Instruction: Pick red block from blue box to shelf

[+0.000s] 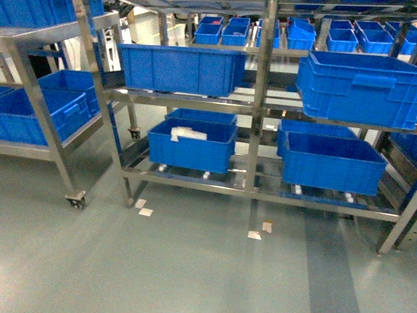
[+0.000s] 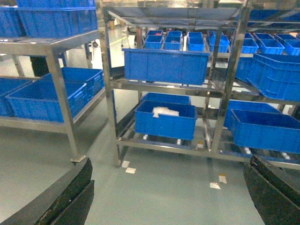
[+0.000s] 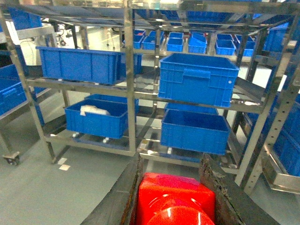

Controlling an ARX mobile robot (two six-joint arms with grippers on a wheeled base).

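Stainless steel everywhere in the head view: we're facing the shelf (image 1: 260, 98), its shiny posts and rails loaded with dark blue crates (image 1: 179, 68). One lower crate (image 1: 192, 147) has something white lying in it. A few scraps of white tape (image 1: 254, 235) sit on the grey-green floor (image 1: 195, 274). Neither gripper shows up from here.

From the left wrist camera we get the same rack a bit further off. The left gripper (image 2: 168, 197) has its dark fingers (image 2: 65, 197) spread wide at the bottom corners of the frame, nothing between them, just bare floor in the gap.

From the right wrist camera, the good part: the right gripper (image 3: 171, 194) is clamped on the red block (image 3: 173, 199), glossy, with its round stud visible at the bottom edge. The two worn black fingers (image 3: 119, 201) press against its sides. So the block is up in the air in front of the shelf, not resting on any tier. We can't spot the turquoise box in any view.
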